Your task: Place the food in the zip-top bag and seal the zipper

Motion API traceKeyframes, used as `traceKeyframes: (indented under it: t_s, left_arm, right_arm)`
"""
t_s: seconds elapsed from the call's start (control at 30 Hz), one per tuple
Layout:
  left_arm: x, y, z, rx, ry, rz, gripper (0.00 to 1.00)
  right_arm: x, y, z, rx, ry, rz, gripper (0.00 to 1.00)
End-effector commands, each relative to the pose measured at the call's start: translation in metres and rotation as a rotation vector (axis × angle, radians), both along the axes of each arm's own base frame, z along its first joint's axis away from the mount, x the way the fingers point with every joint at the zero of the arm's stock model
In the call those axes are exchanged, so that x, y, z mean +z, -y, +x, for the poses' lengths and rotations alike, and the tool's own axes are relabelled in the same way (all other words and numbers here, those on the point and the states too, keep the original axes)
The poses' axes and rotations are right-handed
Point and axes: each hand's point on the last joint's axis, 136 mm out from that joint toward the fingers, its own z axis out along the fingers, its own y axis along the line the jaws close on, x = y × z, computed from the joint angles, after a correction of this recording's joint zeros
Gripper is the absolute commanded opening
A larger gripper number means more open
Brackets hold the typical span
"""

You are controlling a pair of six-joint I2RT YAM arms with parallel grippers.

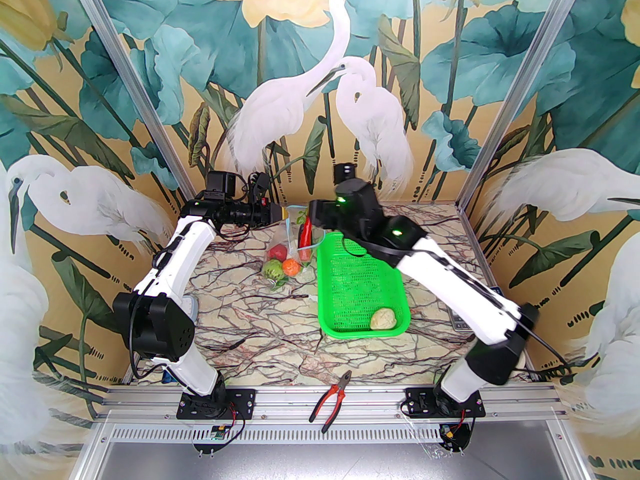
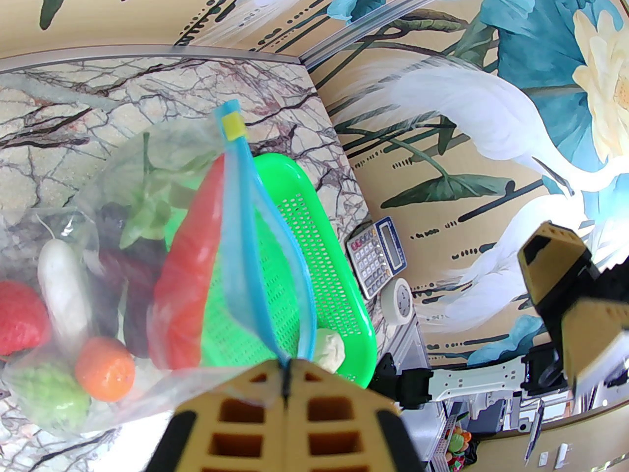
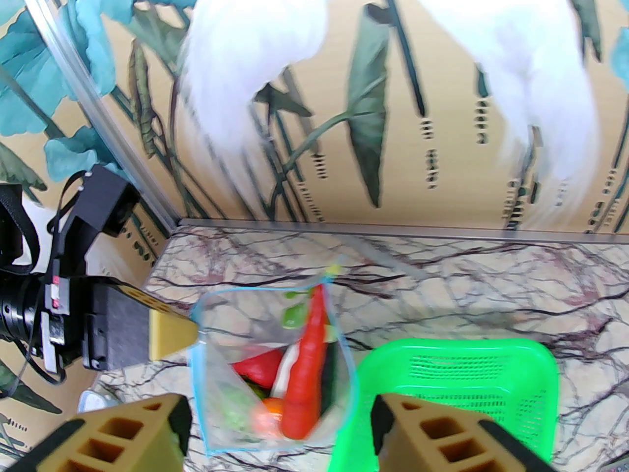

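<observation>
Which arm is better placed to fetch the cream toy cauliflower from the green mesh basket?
Right, probably: the right end effector is open, empty, near the green mesh basket holding the cream toy cauliflower; the left end effector is shut on the clear zip-top bag.

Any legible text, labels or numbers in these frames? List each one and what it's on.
Nothing can be read.
calculator: key and display markings too small to read.
round white dial: face markings blurred.
red-and-white tag on the left arm: too blurred to read.
zip-top bag: no print that can be made out.
</observation>
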Motion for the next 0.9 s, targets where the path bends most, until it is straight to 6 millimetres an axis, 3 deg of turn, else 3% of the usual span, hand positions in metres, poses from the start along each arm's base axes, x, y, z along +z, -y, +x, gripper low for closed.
traceKeyframes:
  t_s: [0.0, 0.1, 0.3, 0.6, 0.87]
  left_arm:
    - [0.004, 0.004, 0.001, -0.029, 0.022, -0.013, 0.03]
    - [0.002, 0.004, 0.002, -0.028, 0.019, -0.014, 0.03]
    - [0.002, 0.004, 0.002, -0.03, 0.015, -0.016, 0.03]
    - [-0.002, 0.003, 0.001, -0.03, 0.008, -0.009, 0.03]
    - [-0.008, 0.003, 0.0, -0.03, -0.005, -0.001, 0.03]
  right_arm:
    - [-0.033, 0.007, 0.0, -0.001, -0.094, -0.02, 0.57]
    - [-0.051, -0.001, -0.001, 0.034, -0.161, 0.01, 0.52]
    - [-0.089, -0.013, 0.005, 0.063, -0.278, 0.031, 0.52]
    - [-0.121, -0.013, 0.03, 0.045, -0.372, 0.098, 0.43]
    - [-0.136, -0.032, 0.035, 0.103, -0.422, 0.133, 0.35]
